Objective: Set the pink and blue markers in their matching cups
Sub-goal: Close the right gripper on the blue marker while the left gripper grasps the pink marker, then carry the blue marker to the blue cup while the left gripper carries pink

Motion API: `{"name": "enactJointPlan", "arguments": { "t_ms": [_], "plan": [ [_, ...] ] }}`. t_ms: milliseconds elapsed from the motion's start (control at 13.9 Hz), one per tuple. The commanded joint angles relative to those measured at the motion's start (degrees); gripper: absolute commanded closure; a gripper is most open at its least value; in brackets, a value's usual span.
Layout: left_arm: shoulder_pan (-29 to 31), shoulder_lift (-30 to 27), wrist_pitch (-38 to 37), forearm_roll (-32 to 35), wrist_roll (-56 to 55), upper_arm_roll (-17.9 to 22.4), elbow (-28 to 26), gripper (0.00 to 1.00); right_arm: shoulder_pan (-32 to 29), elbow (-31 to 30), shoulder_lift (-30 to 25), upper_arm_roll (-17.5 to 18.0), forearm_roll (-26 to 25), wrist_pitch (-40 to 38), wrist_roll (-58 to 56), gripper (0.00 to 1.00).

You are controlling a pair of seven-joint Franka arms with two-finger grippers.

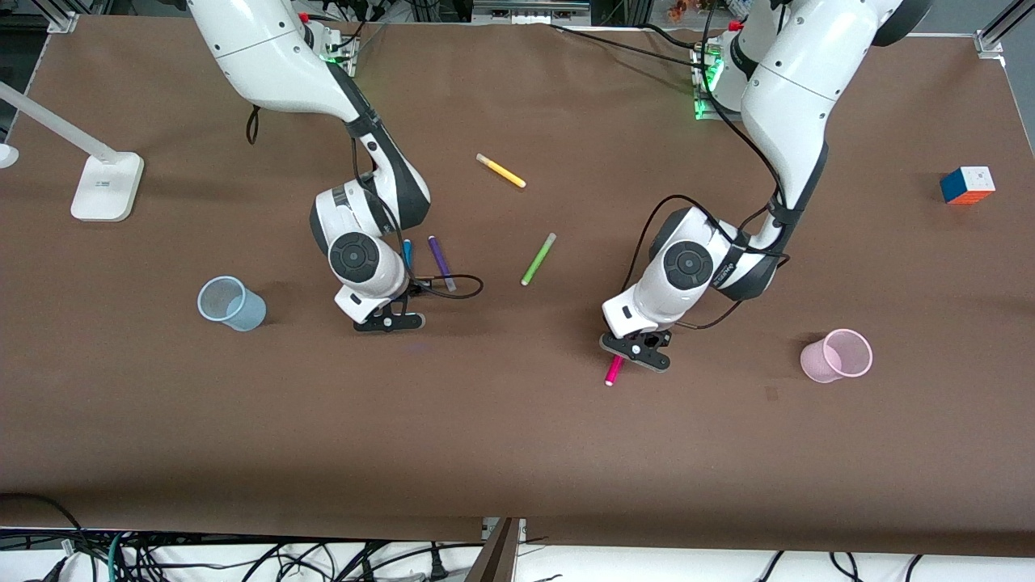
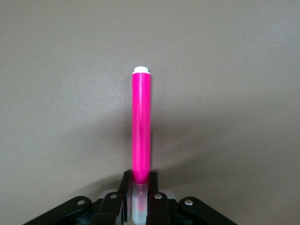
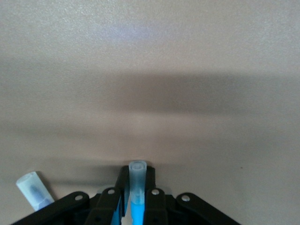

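Left wrist view: the left gripper [image 2: 140,197] pinches the pink marker [image 2: 141,126] at its capped end, smooth barrel jutting out, ready to tip into the translucent pink cup [image 1: 838,356] toward the left arm's end. The right gripper [image 3: 136,199] clamps the blue marker [image 3: 136,190] by its greyish cap; the blue cup [image 1: 231,303] waits nearby.

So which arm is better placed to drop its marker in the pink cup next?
The left arm. The left gripper is shut on the pink marker, and the pink cup stands at its end of the table. The right gripper holds the blue marker, near the light blue cup.
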Motion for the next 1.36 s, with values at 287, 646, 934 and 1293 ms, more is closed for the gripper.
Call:
{"name": "enactJointPlan", "arguments": {
  "t_ms": [287, 646, 934, 1293],
  "plan": [
    [4.04, -8.23, -16.80, 1.26, 8.28, -0.19, 1.80, 1.00, -2.90, 1.14, -7.30, -0.90, 0.94, -5.19, -17.13, 1.00],
    [11.87, -16.43, -36.93, 1.61, 22.79, 0.25, 4.50, 1.00, -10.37, 8.51, -9.94, -0.99, 1.11, -15.92, -42.00, 1.00],
    [15.38, -15.91, -49.62, 9.59, 31.32, 1.22, 11.20, 1.00, -15.03, 13.36, -10.64, -1.16, 4.69, -23.49, -60.02, 1.00],
    [18.03, -12.85, -50.24, 24.96, 44.31, 4.97, 15.48, 1.00, -23.73, 13.54, -10.56, -0.99, 14.80, -25.51, -87.35, 1.00]
  ]
}}
